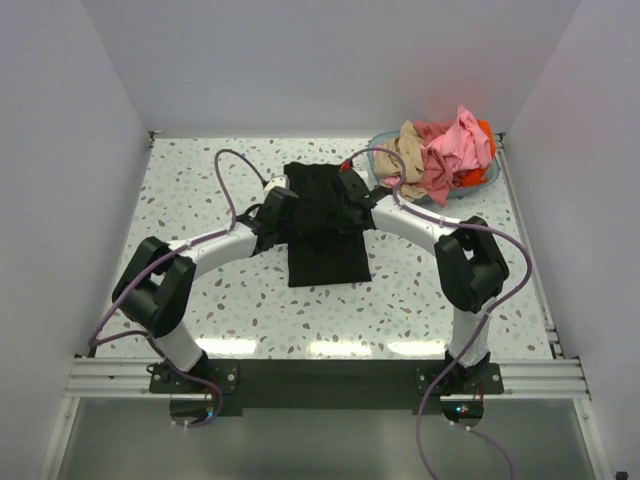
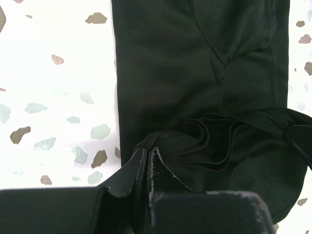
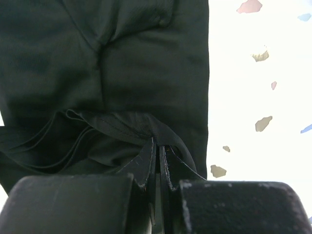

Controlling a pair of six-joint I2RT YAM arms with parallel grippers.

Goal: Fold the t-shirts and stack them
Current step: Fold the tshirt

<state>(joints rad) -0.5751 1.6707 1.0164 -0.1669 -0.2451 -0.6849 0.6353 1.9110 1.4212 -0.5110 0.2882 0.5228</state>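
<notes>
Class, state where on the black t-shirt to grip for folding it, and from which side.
Its two side edges, one from each side: the black t-shirt is lifted in folds where left gripper and right gripper pinch.

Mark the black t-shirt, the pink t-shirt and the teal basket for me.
black t-shirt [image 1: 328,258]: top external view, its flat near panel.
pink t-shirt [image 1: 462,140]: top external view, bunched fold atop the pile.
teal basket [image 1: 480,182]: top external view, near rim.
</notes>
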